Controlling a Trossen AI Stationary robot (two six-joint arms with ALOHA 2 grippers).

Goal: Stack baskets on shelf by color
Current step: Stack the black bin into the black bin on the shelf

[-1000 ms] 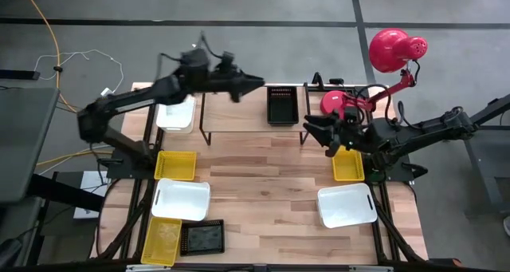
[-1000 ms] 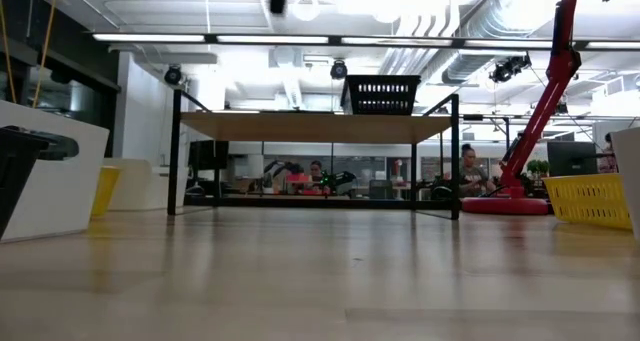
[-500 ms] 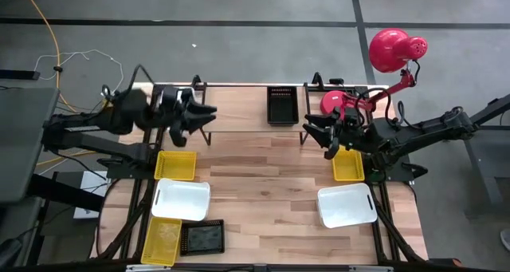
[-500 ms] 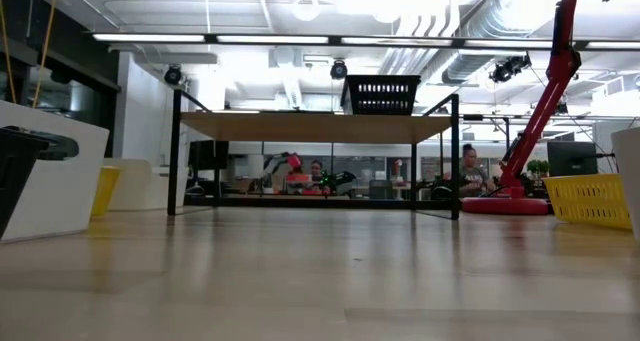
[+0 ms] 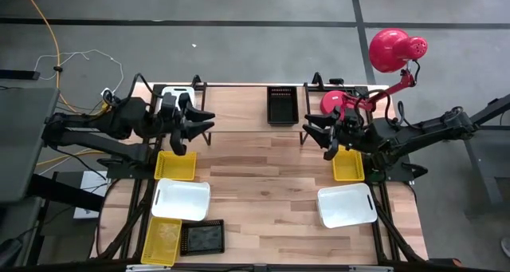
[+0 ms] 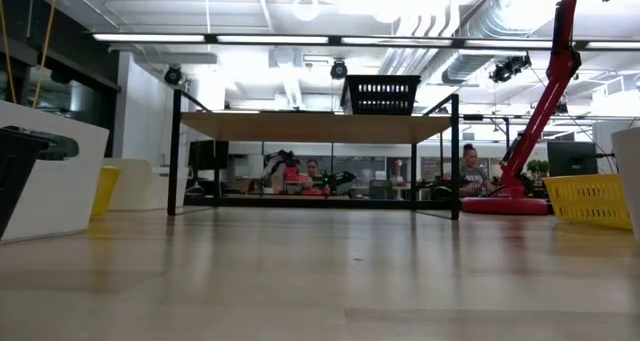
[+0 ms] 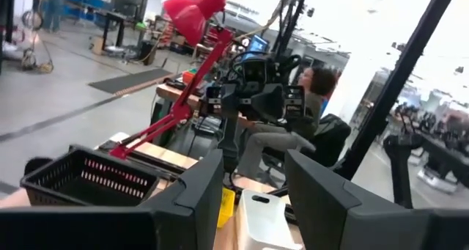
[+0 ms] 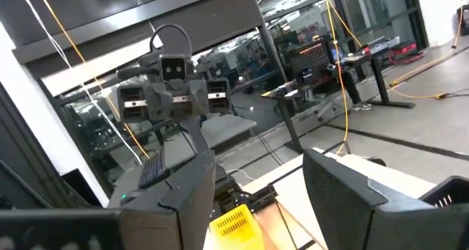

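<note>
Between picks: one black mesh basket [image 5: 282, 104] sits on the shelf [image 5: 247, 112]; white trays and yellow mesh baskets lie on the table. Left gripper [image 5: 201, 121] hangs empty, fingers apart, at the shelf's left end; right gripper [image 5: 316, 136] waits at its right end, wide and empty. Next, probably drop onto the yellow basket [image 5: 176, 165] and pinch its thin mesh rim.

Basket [image 5: 282, 104] on shelf [image 5: 239, 116], lamp [image 5: 374, 72] to its right

On my shelf [image 5: 247, 120] one black basket [image 5: 282, 104] sat upright. Yellow baskets [image 5: 175, 165], white baskets [image 5: 182, 199] and another black one [image 5: 202, 238] lay scattered on the tabletop.
</note>
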